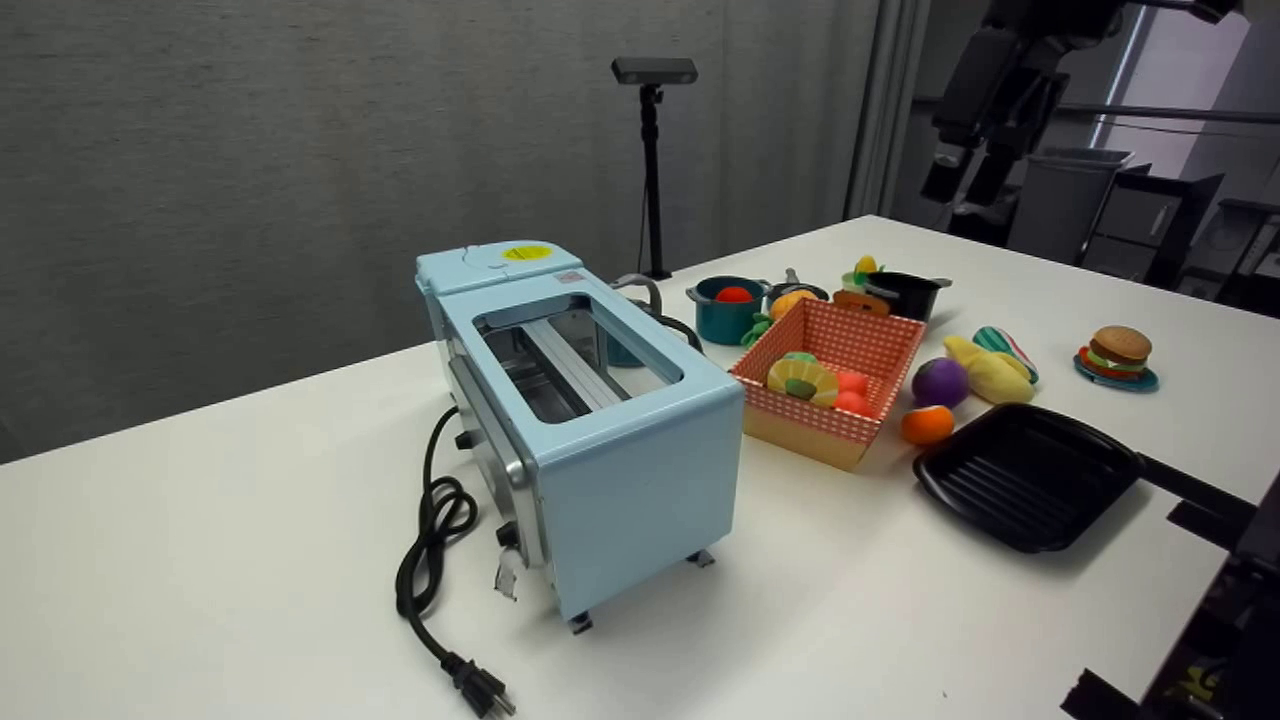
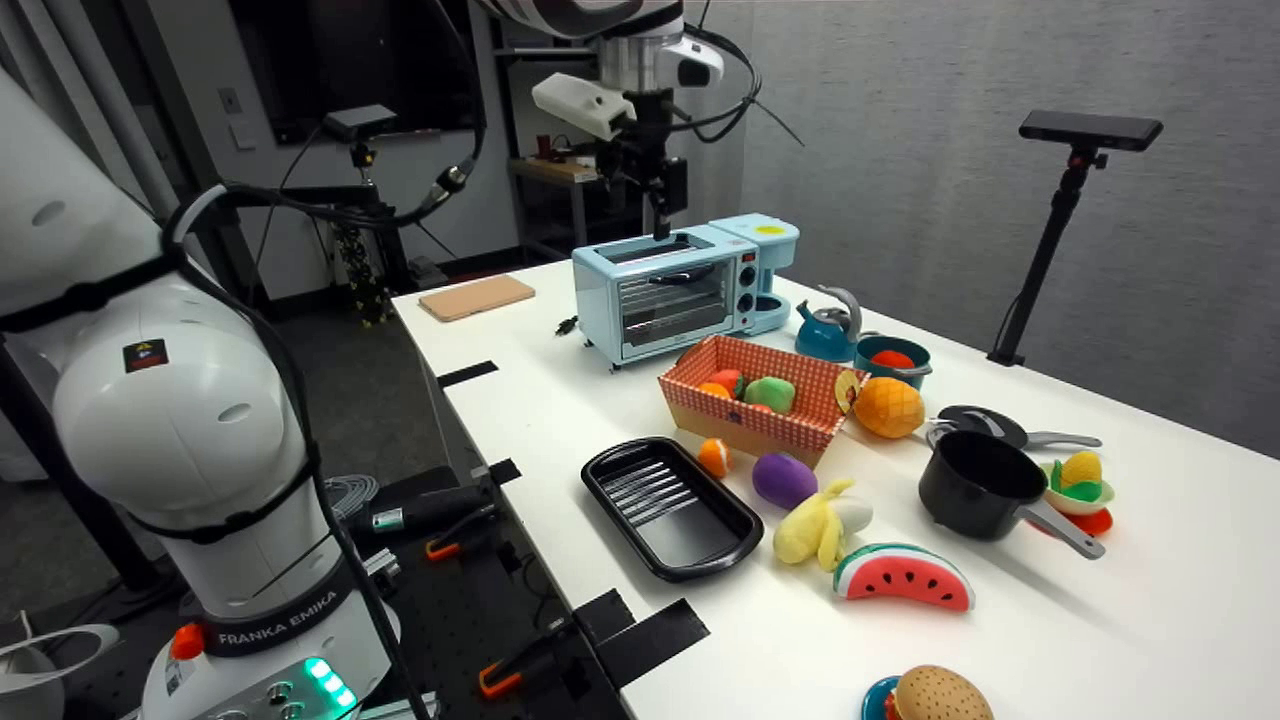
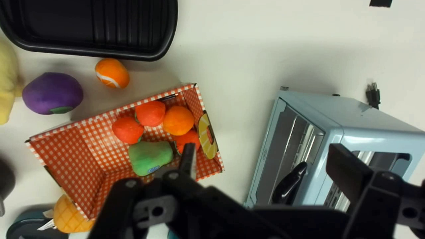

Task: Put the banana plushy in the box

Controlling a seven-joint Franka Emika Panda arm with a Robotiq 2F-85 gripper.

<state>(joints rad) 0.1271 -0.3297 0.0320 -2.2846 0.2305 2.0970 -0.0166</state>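
Note:
The pale-yellow banana plushy lies on the table past the purple toy, in both exterior views [image 1: 992, 372] [image 2: 812, 528]. In the wrist view the banana plushy [image 3: 6, 83] is cut off by the left edge. The open-topped box has a red-checked inside and tan outside, in both exterior views [image 1: 800, 438] [image 2: 735, 428]. In the wrist view the box [image 3: 81, 156] holds several red, orange and green toys. My gripper, in both exterior views [image 1: 965, 185] [image 2: 666, 210], hangs high above the table. In the wrist view the gripper [image 3: 262, 149] is open and empty, its fingers wide apart.
The light-blue toaster [image 2: 650, 310] stands beside the box. A black pan [image 2: 670, 510], a purple toy [image 2: 785, 481] and a small orange toy [image 2: 714, 457] lie near the box. A watermelon slice [image 2: 905, 578] touches or nearly touches the banana plushy. A black pot [image 2: 980, 490] stands behind.

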